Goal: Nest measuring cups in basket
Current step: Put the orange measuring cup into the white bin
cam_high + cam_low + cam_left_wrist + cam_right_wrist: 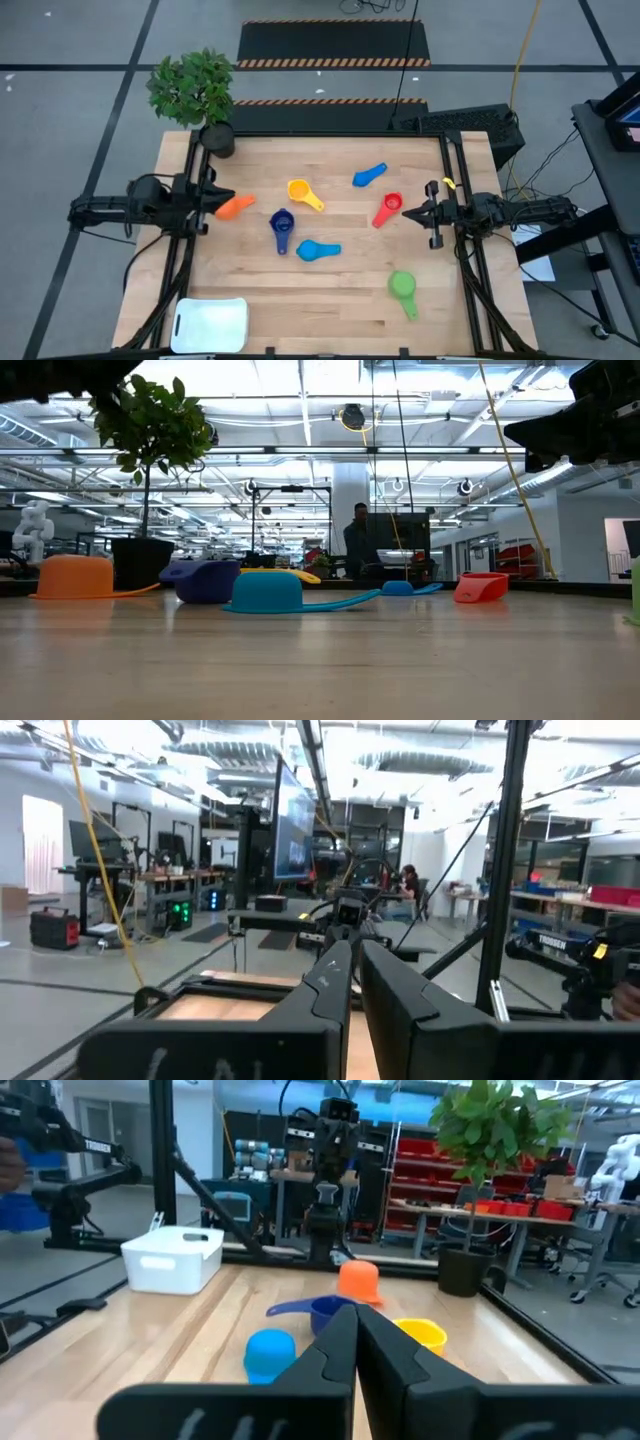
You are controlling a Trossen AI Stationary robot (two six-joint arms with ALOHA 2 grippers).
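Wooden table [330, 290] carries seven measuring cups [304, 193], basket [211, 325], plant pot [217, 139].

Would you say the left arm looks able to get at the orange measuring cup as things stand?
Probably yes: the orange measuring cup lies just ahead of the left gripper, with bare table between them and the other cups farther off.

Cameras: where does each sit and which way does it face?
High: overhead, straight down; both arms, left tool, right tool.
Low: table height, level across the orange cup into the room.
Left wrist: past its own fingers toward the right arm.
Right wrist: across the table to the basket.
Shared: high and right wrist both show the plant.
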